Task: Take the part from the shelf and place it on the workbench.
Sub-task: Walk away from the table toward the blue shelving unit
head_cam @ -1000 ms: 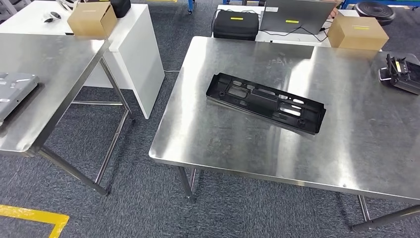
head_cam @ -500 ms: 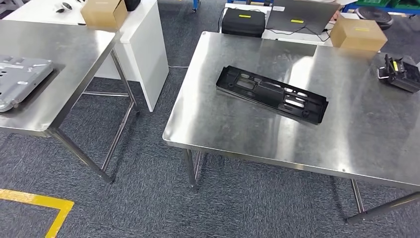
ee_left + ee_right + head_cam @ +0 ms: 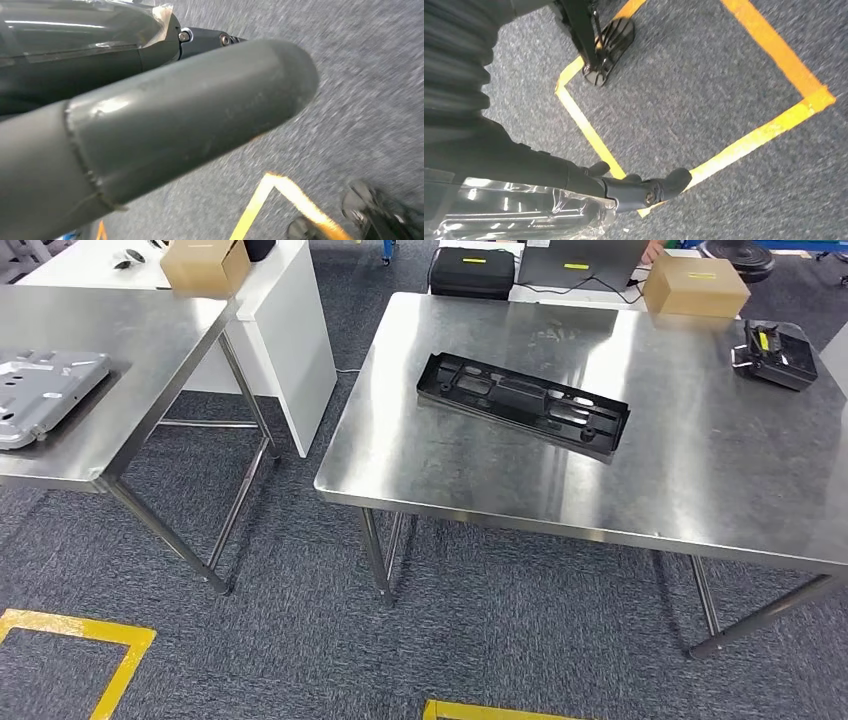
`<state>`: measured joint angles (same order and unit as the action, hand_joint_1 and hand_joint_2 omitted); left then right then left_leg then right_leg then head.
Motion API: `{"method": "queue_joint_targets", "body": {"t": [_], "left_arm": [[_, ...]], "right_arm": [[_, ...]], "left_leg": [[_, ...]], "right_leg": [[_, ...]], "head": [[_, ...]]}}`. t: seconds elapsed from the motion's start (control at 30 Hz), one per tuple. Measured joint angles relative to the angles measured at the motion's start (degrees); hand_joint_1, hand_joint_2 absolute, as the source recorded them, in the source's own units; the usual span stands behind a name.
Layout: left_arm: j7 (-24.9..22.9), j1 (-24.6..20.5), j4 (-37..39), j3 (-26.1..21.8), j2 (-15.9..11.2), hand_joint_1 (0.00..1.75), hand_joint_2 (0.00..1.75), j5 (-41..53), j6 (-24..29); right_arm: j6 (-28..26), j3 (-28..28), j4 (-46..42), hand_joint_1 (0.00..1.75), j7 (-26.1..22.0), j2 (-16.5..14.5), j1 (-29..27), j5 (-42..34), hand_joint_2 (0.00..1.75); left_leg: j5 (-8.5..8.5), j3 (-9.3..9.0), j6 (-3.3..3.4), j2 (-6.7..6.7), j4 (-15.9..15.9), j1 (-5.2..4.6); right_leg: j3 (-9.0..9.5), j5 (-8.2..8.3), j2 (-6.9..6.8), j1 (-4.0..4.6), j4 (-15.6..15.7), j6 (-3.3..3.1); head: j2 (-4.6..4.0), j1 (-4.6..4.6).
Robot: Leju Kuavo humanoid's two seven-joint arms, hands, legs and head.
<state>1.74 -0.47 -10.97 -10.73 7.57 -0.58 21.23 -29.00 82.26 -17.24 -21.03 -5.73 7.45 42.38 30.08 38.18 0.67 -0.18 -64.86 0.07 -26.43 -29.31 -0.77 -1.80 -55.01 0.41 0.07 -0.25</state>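
A long black plastic part [image 3: 522, 405] with several cut-outs lies flat on the steel workbench [image 3: 700, 480], near its far left quarter. My left hand [image 3: 165, 115] hangs over grey carpet, thick grey thumb and dark fingers stretched out, nothing in it. In the right wrist view my right hand [image 3: 574, 175] also hangs above the carpet, its dark fingers [image 3: 659, 185] extended and holding nothing.
A second steel table [image 3: 130, 350] at the left carries a grey metal plate [image 3: 40, 390]. A white cabinet [image 3: 290, 330] stands between the tables. A cardboard box [image 3: 695, 285] and a black device [image 3: 770, 340] sit at the workbench's far right. Yellow tape [image 3: 80, 630] marks the floor.
The whole picture has shifted: the camera has moved back and both tables sit higher in the view. The black part stays where it lay on the workbench.
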Motion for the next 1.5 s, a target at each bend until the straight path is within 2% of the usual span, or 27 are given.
{"method": "queue_joint_targets", "body": {"t": [0.03, 0.07, 0.13, 0.17, 0.2, 0.27, 0.33, 0.4, 0.43, 0.53, 0.57, 0.6, 0.63, 0.67, 0.73, 0.8, 0.87, 0.93, 1.0, 1.07, 1.1, 1.17, 1.2, 1.27, 1.33, 1.43, 1.5], "left_arm": [[0.0, 0.0, 0.0, 0.1, 0.0, 0.00, 0.00, 0.1, -0.2], [0.1, 0.0, 0.0, 0.2, 0.0, 0.00, 0.00, 0.2, -0.3], [0.1, 0.0, 0.0, 0.4, 0.0, 0.00, 0.00, 0.6, -0.5], [0.1, 0.0, 0.0, 0.4, 0.0, 0.00, 0.00, 0.8, -0.5], [0.1, -0.1, 0.0, 0.5, 0.0, 0.00, 0.00, 0.9, -0.5], [0.0, -0.3, -0.2, 0.6, 0.0, 0.00, 0.00, 1.0, -0.6], [-0.1, -0.4, -0.2, 0.7, 0.0, 0.00, 0.00, 1.0, -0.5], [-0.3, -0.4, -0.3, 0.7, 0.1, 0.00, 0.00, 1.0, -0.4], [-0.4, -0.5, -0.3, 0.7, 0.2, 0.00, 0.00, 1.0, -0.4], [-0.7, -0.5, -0.3, 0.7, 0.5, 0.00, 0.00, 1.0, -0.2], [-0.7, -0.4, -0.3, 0.7, 0.6, 0.00, 0.00, 1.0, -0.2], [-0.8, -0.4, -0.3, 0.7, 0.7, 0.00, 0.00, 1.0, -0.2], [-0.8, -0.4, -0.3, 0.7, 0.8, 0.00, 0.00, 1.0, -0.2], [-0.8, -0.4, -0.3, 0.7, 0.9, 0.00, 0.00, 1.0, -0.2], [-1.2, -0.4, -0.3, 0.7, 0.9, 0.00, 0.00, 1.0, -0.2], [-1.7, -0.4, -0.4, 0.7, 0.8, 0.00, 0.00, 1.1, -0.3], [-2.1, -0.3, -0.4, 0.7, 0.7, 0.00, 0.00, 1.2, -0.4], [-2.3, -0.2, -0.4, 0.7, 0.5, 0.00, 0.00, 1.2, -0.6], [-2.5, -0.1, -0.3, 0.7, 0.5, 0.00, 0.00, 1.2, -0.7], [-2.5, -0.1, -0.3, 0.7, 0.5, 0.00, 0.00, 1.2, -0.7], [-2.5, -0.1, -0.3, 0.7, 0.5, 0.00, 0.00, 1.2, -0.7], [-2.5, -0.1, -0.3, 0.7, 0.5, 0.00, 0.00, 1.3, -0.8], [-2.5, -0.2, -0.3, 0.7, 0.5, 0.00, 0.00, 1.5, -1.0], [-2.5, -0.3, -0.4, 0.7, 0.1, 0.00, 0.00, 1.9, -1.4], [-2.6, -0.3, -0.4, 0.7, -0.2, 0.00, 0.00, 2.3, -1.8], [-2.8, -0.3, -0.4, 0.7, -0.4, 0.00, 0.00, 2.9, -2.4], [-3.0, -0.5, -0.4, 0.8, -0.5, 0.00, 0.00, 3.1, -2.8]], "right_arm": [[0.0, 0.0, 0.0, 0.00, 0.1, 0.0, 0.0, -0.1, 0.00], [0.0, -0.1, 0.0, 0.00, 0.2, -0.1, 0.0, -0.2, 0.00], [0.0, -0.1, 0.0, 0.00, 0.3, -0.2, 0.0, -0.3, 0.00], [0.0, -0.1, 0.0, 0.00, 0.3, -0.3, 0.0, -0.3, 0.00], [0.0, -0.1, 0.0, 0.00, 0.4, -0.3, 0.0, -0.3, 0.00], [0.0, -0.3, 0.0, 0.00, 0.6, -0.5, 0.1, -0.3, 0.00], [0.1, -0.5, 0.0, 0.00, 0.9, -0.6, 0.1, -0.1, 0.00], [0.2, -0.8, 0.0, 0.00, 1.3, -0.7, 0.0, 0.1, 0.00], [0.2, -0.9, 0.0, 0.00, 1.4, -0.7, 0.0, 0.2, 0.00], [0.3, -1.1, 0.0, 0.00, 1.9, -0.6, -0.2, 0.5, 0.00], [0.3, -1.1, 0.0, 0.00, 2.0, -0.5, -0.2, 0.6, 0.00], [0.3, -1.1, 0.0, 0.00, 2.0, -0.4, -0.2, 0.7, 0.00], [0.3, -1.2, 0.0, 0.00, 2.1, -0.3, -0.2, 0.7, 0.00], [0.3, -1.2, 0.0, 0.00, 2.1, -0.3, -0.2, 0.8, 0.00], [0.4, -1.4, 0.0, 0.00, 2.1, -0.3, -0.2, 0.8, 0.00], [0.5, -1.6, -0.1, 0.00, 2.2, -0.6, -0.2, 0.8, 0.00], [0.6, -1.8, -0.1, 0.00, 2.4, -0.7, -0.4, 1.0, 0.00], [0.7, -2.1, -0.1, 0.00, 2.6, -0.8, -0.5, 1.1, 0.00], [0.8, -2.4, -0.1, 0.00, 2.7, -0.7, -0.5, 1.2, 0.00], [0.8, -2.5, -0.1, 0.00, 2.7, -0.7, -0.6, 1.3, 0.00], [0.8, -2.5, -0.1, 0.00, 2.7, -0.7, -0.6, 1.3, 0.00], [0.8, -2.5, -0.1, 0.00, 2.8, -0.7, -0.6, 1.3, 0.00], [0.8, -2.5, -0.1, 0.00, 2.9, -0.7, -0.5, 1.3, 0.00], [0.8, -2.5, 0.0, 0.00, 3.2, -1.1, -0.5, 1.1, 0.00], [0.6, -2.5, 0.0, 0.00, 3.4, -1.5, -0.4, 0.8, 0.00], [0.2, -2.5, -0.1, 0.00, 3.5, -1.8, -0.2, 0.3, 0.00], [0.0, -2.5, -0.1, 0.00, 3.6, -2.0, -0.2, 0.0, 0.00]], "left_leg": [[2.42, 0.58, -0.32, 0.01, -3.6, 0.25], [3.36, 0.69, -0.56, 0.01, -6.4, 0.45], [1.55, -1.31, -0.78, 0.01, -7.3, 0.78], [-0.12, -3.76, -0.72, 0.01, -4.8, 0.90], [-0.68, -6.75, -0.53, -0.01, -0.8, 0.98], [-0.04, -11.46, 0.05, -0.08, 6.7, 0.72], [0.52, -12.20, 0.74, -0.08, 9.1, 0.10], [-0.91, -11.36, 1.71, 0.15, 9.9, 0.00], [-1.87, -10.86, 2.30, 0.28, 10.4, 0.06], [-4.44, -8.35, 3.17, 0.59, 10.9, 0.10], [-5.17, -7.33, 3.09, 0.65, 10.8, 0.08], [-5.92, -6.42, 2.95, 0.71, 10.7, 0.08], [-6.65, -5.45, 2.72, 0.76, 10.6, 0.12], [-7.32, -4.49, 2.42, 0.79, 10.4, 0.20], [-8.37, -2.53, 1.65, 0.79, 9.3, 0.12], [-9.12, -1.13, 1.03, 0.74, 8.0, -0.23], [-9.81, -0.49, 0.65, 0.71, 7.5, -0.18], [-8.32, 0.09, 0.07, 0.68, 6.5, 0.26], [-3.33, 1.19, -0.49, 0.67, 2.4, 0.50], [1.58, 2.50, -0.58, 0.67, -4.8, 0.52], [2.52, 2.60, -0.37, 0.66, -7.6, 0.47], [0.90, 0.09, 0.76, 0.62, -7.4, 0.16], [-0.53, -2.62, 1.82, 0.50, -4.2, -0.24], [-1.24, -7.54, 4.53, 0.18, 2.8, -1.01], [-0.65, -9.76, 6.07, 0.10, 6.9, -1.73], [-2.06, -10.40, 6.36, 0.24, 9.5, -2.42], [-3.92, -10.37, 6.63, 0.49, 11.8, -1.91]], "right_leg": [[-0.86, 0.68, -0.13, 0.15, -0.1, -0.19], [-1.71, 1.33, -0.22, 0.26, -0.2, -0.16], [-3.48, 2.47, -0.33, 0.34, -0.9, 0.15], [-4.37, 2.96, -0.33, 0.32, -1.3, 0.37], [-5.17, 3.47, -0.32, 0.28, -1.6, 0.62], [-6.23, 4.51, -0.31, 0.25, -1.9, 1.30], [-6.56, 5.55, -0.35, 0.10, -1.6, 2.13], [-7.15, 5.86, -0.25, 0.12, -1.6, 2.68], [-7.73, 4.69, -0.15, 0.21, -2.6, 2.48], [-10.56, -3.16, 0.20, 0.24, -11.5, 1.20], [-11.16, -4.80, 0.28, 0.19, -15.0, 1.36], [-11.07, -5.12, 0.32, 0.13, -17.4, 1.93], [-10.09, -4.23, 0.33, 0.05, -18.0, 2.76], [-8.12, -2.74, 0.33, -0.11, -16.5, 3.64], [-1.87, -1.14, 0.43, -0.49, -8.7, 4.71], [2.37, -2.39, 0.67, -0.52, -1.8, 4.21], [2.43, -3.35, 0.76, -0.53, -0.7, 3.41], [1.44, -2.89, 0.55, -0.62, -1.4, 2.53], [0.36, -2.03, 0.32, -0.32, -1.6, 1.31], [-0.80, -1.10, 0.08, 0.29, -1.7, 0.57], [-1.42, -0.61, -0.02, 0.68, -1.8, 0.32], [-2.45, 0.32, -0.10, 1.54, -1.9, 0.04], [-2.83, 0.76, -0.07, 1.94, -1.9, -0.09], [-3.41, 1.40, -0.11, 2.03, -1.9, -0.17], [-3.85, 1.99, -0.27, 1.64, -1.9, 0.29], [-4.33, 2.92, -0.32, 1.17, -1.7, 1.31], [-5.52, 1.31, 0.01, 1.44, -3.3, 1.12]], "head": [[0.00, -0.06], [0.00, -0.06], [0.00, -0.07], [0.00, -0.07], [0.01, -0.08], [0.02, -0.01], [0.02, -0.02], [0.01, -0.10], [0.00, -0.04], [0.01, 0.40], [0.01, 0.51], [0.01, 0.54], [0.01, 0.56], [0.01, 0.56], [0.02, 0.78], [0.02, 0.94], [0.02, 0.84], [0.02, 0.62], [0.02, 0.32], [0.02, 0.14], [0.02, 0.10], [0.02, 0.08], [0.02, 0.07], [0.02, 0.24], [0.02, 0.60], [0.02, 0.08], [0.02, -0.22]]}}
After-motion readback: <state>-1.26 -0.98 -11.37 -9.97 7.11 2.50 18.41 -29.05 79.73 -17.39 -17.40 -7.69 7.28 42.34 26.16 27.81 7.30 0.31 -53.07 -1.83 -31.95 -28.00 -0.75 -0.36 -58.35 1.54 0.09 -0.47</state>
